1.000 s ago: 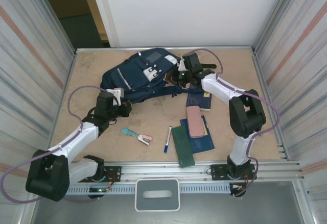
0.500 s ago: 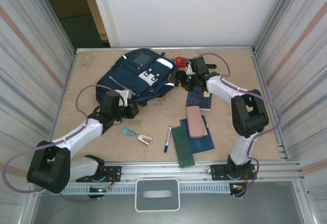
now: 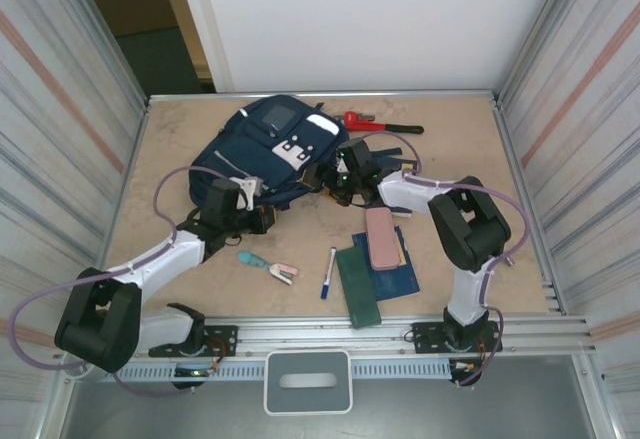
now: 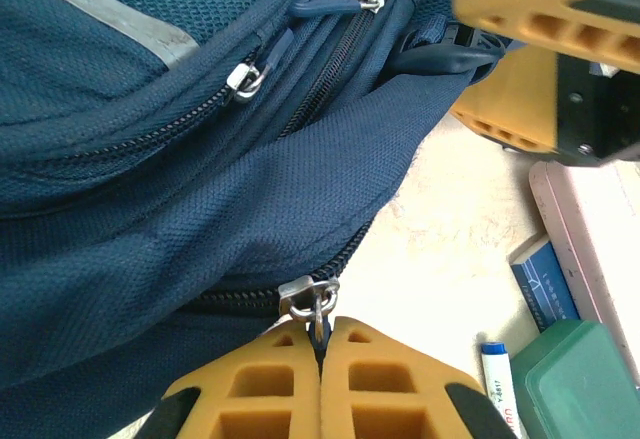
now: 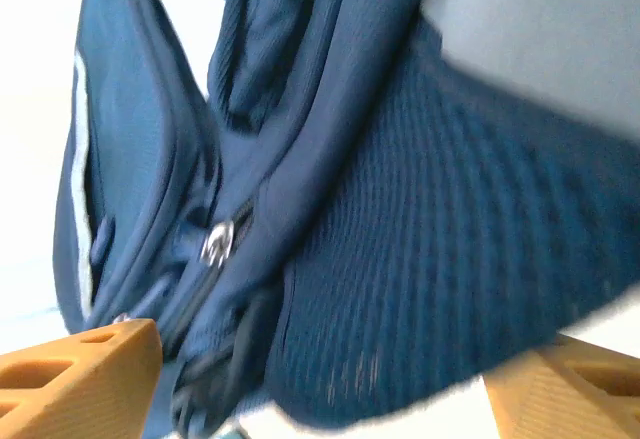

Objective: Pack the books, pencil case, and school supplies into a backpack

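Left gripper point(image 4: 320, 344) is clamped on the zipper pull point(image 4: 314, 297) of the backpack point(image 4: 200, 219); right gripper point(image 5: 320, 364) stands wide apart, backpack fabric between its fingers.

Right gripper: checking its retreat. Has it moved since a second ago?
Yes. The right gripper has come nearer the pale pink oblong pencil case, away from the table's far edge.

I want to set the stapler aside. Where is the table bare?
Bare: far right corner of the table, between red-handled tool and wall; also left of the backpack. Crowded: around the books and pencil case.
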`<state>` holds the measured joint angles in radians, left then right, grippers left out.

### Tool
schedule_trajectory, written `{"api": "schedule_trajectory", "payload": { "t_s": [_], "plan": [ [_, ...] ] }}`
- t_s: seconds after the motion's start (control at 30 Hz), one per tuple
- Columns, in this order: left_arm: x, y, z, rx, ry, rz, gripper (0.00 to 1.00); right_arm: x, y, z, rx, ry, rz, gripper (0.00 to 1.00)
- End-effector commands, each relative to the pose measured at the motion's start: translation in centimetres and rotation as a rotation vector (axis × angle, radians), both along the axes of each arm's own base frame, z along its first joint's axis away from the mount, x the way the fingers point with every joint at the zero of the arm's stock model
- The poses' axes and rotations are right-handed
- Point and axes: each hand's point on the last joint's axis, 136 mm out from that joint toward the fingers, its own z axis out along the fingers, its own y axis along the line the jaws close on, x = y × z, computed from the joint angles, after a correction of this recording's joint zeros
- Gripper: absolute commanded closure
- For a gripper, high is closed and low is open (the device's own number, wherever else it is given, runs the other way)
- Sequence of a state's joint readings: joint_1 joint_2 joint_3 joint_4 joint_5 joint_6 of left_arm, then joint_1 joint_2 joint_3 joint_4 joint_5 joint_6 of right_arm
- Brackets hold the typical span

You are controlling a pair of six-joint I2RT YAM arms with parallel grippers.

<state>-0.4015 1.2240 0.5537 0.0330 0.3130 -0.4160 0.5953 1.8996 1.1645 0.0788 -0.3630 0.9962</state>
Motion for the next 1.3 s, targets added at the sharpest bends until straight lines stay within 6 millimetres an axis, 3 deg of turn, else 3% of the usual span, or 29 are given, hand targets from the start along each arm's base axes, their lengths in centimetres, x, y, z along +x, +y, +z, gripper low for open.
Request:
{"api": "schedule_trajectory", "payload": {
  "t_s": [0.0,0.1,0.23,0.33,0.6,0.77,0.93,1.1,1.27],
  "plan": [
    [0.7,-0.2,1.2,0.004,-0.065,-0.001,1.0,2.0,0.9,0.1,0.036,0.001,-0.063,0.26],
    [0.7,0.4,0.9,0.032,-0.061,0.021,1.0,2.4,1.4,-0.1,0.051,0.007,-0.066,0.45],
    [0.7,2.1,0.3,0.111,-0.043,0.094,1.0,2.9,0.4,0.2,0.047,-0.012,-0.076,0.84],
    [0.6,4.4,0.0,0.217,-0.028,0.184,1.0,3.1,-0.8,1.4,0.051,-0.043,-0.069,1.0],
    [0.0,9.6,-0.4,0.456,-0.004,0.363,1.0,2.7,-3.1,5.0,0.037,-0.104,0.043,1.0],
    [0.1,11.1,0.1,0.477,-0.011,0.407,1.0,2.4,-4.3,5.7,-0.001,-0.103,0.128,1.0],
    [0.4,8.5,0.6,0.467,-0.05,0.282,1.0,2.8,-2.8,6.1,0.009,-0.104,0.179,1.0],
    [-0.1,5.3,1.2,0.43,-0.07,0.176,1.0,4.6,-1.5,7.3,0.01,-0.129,0.186,1.0],
    [-0.8,2.7,1.9,0.401,-0.084,0.1,1.0,5.6,1.0,8.9,0.027,-0.163,0.217,1.0]
  ]
}}
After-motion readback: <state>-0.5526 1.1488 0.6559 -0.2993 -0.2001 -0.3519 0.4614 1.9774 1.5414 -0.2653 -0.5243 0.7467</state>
